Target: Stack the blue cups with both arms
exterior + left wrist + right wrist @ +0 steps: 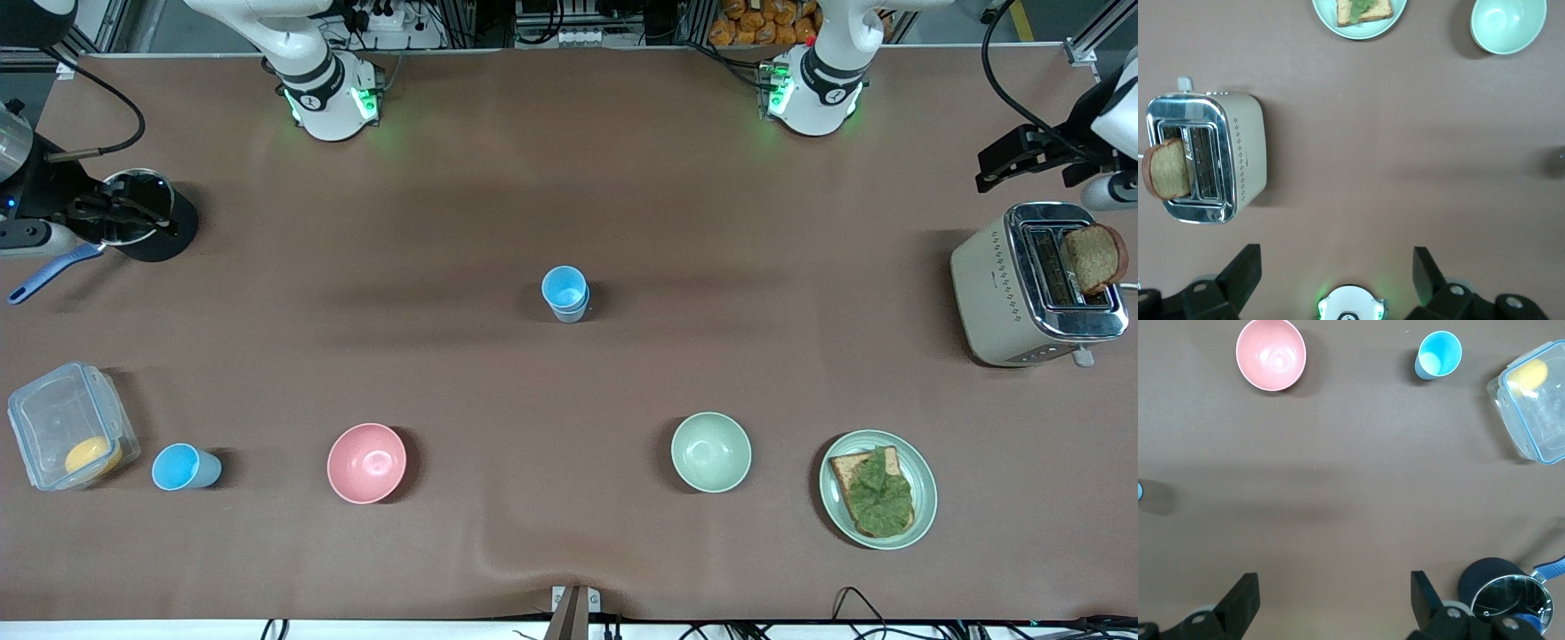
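Observation:
Two blue cups (565, 293) stand nested one in the other at the middle of the table. A single blue cup (182, 467) (1439, 353) stands nearer to the front camera, toward the right arm's end, between the clear container and the pink bowl. My right gripper (120, 213) (1334, 577) hangs open and empty above the pot at the right arm's end. My left gripper (1000, 169) (1336, 252) hangs open and empty above the table beside the toaster at the left arm's end. Both are far from the cups.
A pink bowl (366, 462), a pale green bowl (710, 452) and a plate (925, 498) with toast and lettuce line the near side. A clear container (71, 427) holds something yellow. A pot (142, 218) and a toaster (1013, 293) with bread stand at the ends.

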Robot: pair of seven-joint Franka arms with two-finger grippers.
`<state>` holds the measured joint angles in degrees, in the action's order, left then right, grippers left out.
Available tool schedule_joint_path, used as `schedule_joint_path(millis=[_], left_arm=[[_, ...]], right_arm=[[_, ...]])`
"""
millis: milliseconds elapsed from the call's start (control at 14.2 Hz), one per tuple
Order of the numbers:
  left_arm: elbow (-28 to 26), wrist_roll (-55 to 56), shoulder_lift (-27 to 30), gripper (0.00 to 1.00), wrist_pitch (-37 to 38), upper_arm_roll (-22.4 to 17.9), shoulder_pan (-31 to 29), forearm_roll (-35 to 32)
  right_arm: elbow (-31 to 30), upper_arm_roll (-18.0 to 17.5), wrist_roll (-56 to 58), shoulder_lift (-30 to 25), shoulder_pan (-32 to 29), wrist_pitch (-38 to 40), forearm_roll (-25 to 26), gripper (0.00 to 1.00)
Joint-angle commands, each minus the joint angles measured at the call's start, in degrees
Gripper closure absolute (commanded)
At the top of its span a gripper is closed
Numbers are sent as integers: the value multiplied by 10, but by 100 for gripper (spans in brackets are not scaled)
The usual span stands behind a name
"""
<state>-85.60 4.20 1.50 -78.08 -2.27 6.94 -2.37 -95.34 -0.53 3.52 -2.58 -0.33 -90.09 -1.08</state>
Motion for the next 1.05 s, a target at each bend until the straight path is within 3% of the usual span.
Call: schedule_joint_path(millis=[0,984], left_arm=[[3,-18,2,0,-3,16,-12,10],[3,-12,-2,0,-6,30,-20,13]], right_arm=[[14,-3,0,6,-3,11,9,0],[13,-3,0,6,-4,11,9,0]])
